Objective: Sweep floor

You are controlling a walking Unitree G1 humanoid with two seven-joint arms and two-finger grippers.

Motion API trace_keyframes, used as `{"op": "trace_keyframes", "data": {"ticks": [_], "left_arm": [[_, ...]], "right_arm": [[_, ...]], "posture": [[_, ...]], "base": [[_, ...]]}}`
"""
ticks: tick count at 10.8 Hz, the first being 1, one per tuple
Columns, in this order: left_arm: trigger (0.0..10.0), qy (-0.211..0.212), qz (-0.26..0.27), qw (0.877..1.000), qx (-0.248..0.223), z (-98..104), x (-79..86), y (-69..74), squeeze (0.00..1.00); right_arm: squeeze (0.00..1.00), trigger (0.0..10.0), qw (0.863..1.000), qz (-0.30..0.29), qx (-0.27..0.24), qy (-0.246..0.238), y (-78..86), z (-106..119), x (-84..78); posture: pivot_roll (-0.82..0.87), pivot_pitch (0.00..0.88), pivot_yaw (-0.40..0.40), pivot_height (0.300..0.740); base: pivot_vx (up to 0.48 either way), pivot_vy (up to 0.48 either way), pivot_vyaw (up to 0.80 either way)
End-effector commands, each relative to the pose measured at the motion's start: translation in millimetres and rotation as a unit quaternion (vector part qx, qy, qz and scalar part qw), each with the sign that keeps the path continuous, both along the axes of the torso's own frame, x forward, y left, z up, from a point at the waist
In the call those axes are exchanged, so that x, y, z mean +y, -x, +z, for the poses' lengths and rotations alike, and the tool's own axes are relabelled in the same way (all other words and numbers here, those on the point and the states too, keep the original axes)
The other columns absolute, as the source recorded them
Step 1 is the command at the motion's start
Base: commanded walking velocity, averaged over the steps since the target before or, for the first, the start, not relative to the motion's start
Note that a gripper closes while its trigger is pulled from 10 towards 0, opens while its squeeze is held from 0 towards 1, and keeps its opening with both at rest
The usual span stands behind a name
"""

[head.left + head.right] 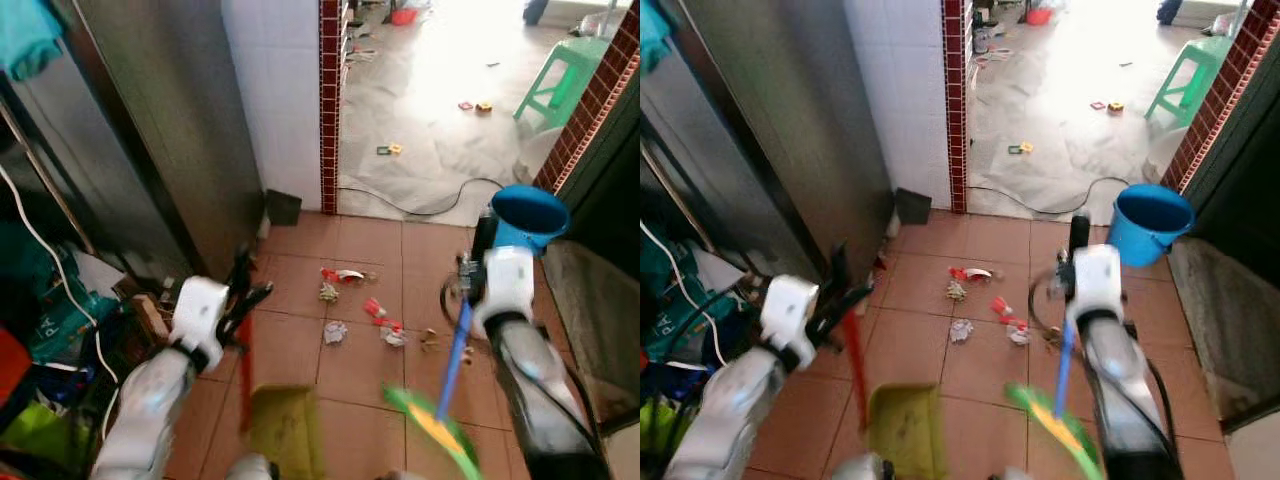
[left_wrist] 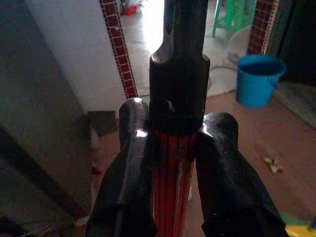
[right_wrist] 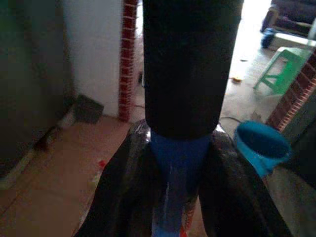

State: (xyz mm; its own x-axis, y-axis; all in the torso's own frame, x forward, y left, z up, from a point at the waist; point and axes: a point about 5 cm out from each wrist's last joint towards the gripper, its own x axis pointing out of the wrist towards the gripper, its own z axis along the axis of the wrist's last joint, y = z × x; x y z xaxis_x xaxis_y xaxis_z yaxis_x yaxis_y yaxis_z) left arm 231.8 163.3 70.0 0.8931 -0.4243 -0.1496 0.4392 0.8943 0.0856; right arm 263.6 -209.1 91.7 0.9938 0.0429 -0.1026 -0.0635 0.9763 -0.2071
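Observation:
Scraps of litter point(image 1: 345, 300) lie scattered on the terracotta tile floor point(image 1: 300, 345) ahead of me. My left gripper point(image 1: 245, 300) is shut on the red handle point(image 2: 170, 187) of a yellow-green dustpan point(image 1: 285, 430), whose pan rests low on the floor near my feet. My right gripper point(image 1: 470, 290) is shut on the blue handle point(image 1: 455, 350) of a broom; its green and yellow head point(image 1: 435, 425) is down on the tiles to the right of the dustpan. In the wrist views each pair of black fingers point(image 3: 118, 192) clamps its handle.
A blue bucket point(image 1: 1148, 222) stands on the right by a dark doorway. A white tiled wall with a red brick edge point(image 1: 328, 100) and a metal door point(image 1: 150, 130) rise on the left. Clutter point(image 1: 50, 330) fills the left side. A cable point(image 1: 420, 205) and green stool point(image 1: 560, 75) lie beyond.

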Motion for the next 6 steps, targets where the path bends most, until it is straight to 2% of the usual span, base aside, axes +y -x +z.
{"op": "trace_keyframes", "data": {"ticks": [1, 2, 3, 4, 5, 6], "left_arm": [[10.0, -0.004, -0.022, 0.999, -0.024, 13.1, -2.4, 2.3, 0.00], [10.0, -0.008, -0.028, 1.000, -0.007, 7.5, -0.6, 12.1, 0.00], [10.0, 0.000, -0.012, 1.000, 0.007, -2.4, -2.9, 9.4, 0.00], [10.0, 0.010, -0.018, 1.000, -0.012, 9.5, -9.9, 3.1, 0.00], [10.0, 0.010, -0.017, 0.999, -0.038, 25.6, -13.4, -7.6, 0.00], [10.0, 0.015, 0.054, 0.998, -0.025, 7.4, -2.4, -13.4, 0.00]], "right_arm": [[0.00, 10.0, 1.000, 0.021, -0.019, 0.006, 1.7, 14.3, 6.7], [0.00, 10.0, 1.000, 0.019, -0.023, 0.006, 6.7, 15.6, 7.9], [0.00, 10.0, 0.999, -0.005, -0.034, 0.033, -2.2, 11.9, 6.6], [0.00, 10.0, 0.997, -0.008, -0.069, 0.044, -9.9, 26.5, 13.0], [0.00, 10.0, 0.995, -0.010, -0.094, 0.023, -22.3, 44.0, 19.5], [0.00, 10.0, 0.996, -0.050, -0.066, 0.040, -28.7, 21.1, 17.0]], "posture": [[-0.06, 0.000, 0.093, 0.740], [-0.06, 0.000, 0.098, 0.740], [-0.07, 0.000, 0.050, 0.740], [-0.06, 0.000, 0.031, 0.740], [-0.03, 0.000, 0.023, 0.740], [-0.02, 0.000, 0.017, 0.740]], "base": [[0.000, 0.000, 0.00], [0.000, 0.000, 0.00], [0.000, 0.000, 0.00], [0.000, 0.000, 0.00], [0.000, 0.000, 0.00], [0.000, 0.000, 0.00]]}}
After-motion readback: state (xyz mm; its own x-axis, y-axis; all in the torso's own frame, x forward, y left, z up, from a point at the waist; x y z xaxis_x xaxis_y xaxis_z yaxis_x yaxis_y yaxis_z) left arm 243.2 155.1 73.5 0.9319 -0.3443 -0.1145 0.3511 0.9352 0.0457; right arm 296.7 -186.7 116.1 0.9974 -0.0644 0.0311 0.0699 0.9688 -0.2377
